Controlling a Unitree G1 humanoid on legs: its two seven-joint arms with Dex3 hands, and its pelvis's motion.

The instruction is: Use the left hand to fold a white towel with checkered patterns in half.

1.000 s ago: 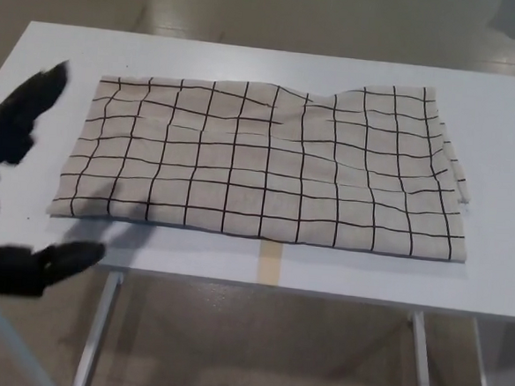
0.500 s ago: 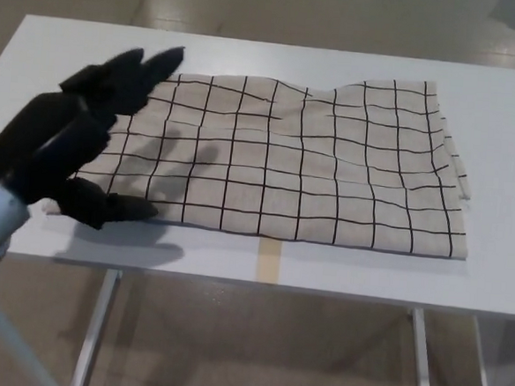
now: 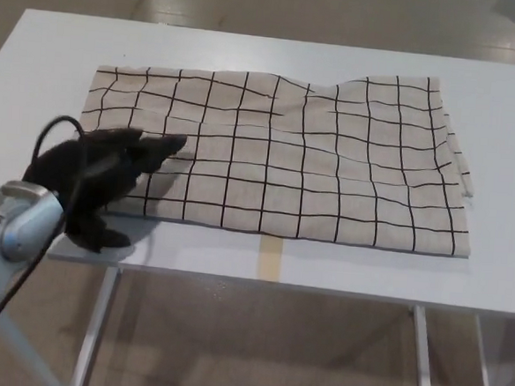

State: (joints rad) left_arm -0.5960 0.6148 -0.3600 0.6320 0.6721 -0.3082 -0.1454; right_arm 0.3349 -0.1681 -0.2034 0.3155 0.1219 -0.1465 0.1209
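A white towel with a black checkered grid [image 3: 286,160] lies spread flat on the white table [image 3: 510,113], its long side running left to right. My left hand [image 3: 99,182] rests low over the towel's near-left corner and hides it. Its fingers [image 3: 162,144] point right across the cloth, and the thumb [image 3: 104,234] sits apart near the table's front edge. No cloth shows lifted or pinched. My silver forearm [image 3: 21,225] comes in from the lower left. My right hand is out of view.
A beige strip of tape [image 3: 271,257] marks the table's front edge just below the towel's middle. The table's metal legs [image 3: 98,323] show beneath. The towel's right end [image 3: 458,172] is slightly rumpled. Bare tabletop runs along the far edge and right side.
My left hand has come down from above the towel's left part onto its near-left corner, its fingers drawn closer together. The towel itself has not moved.
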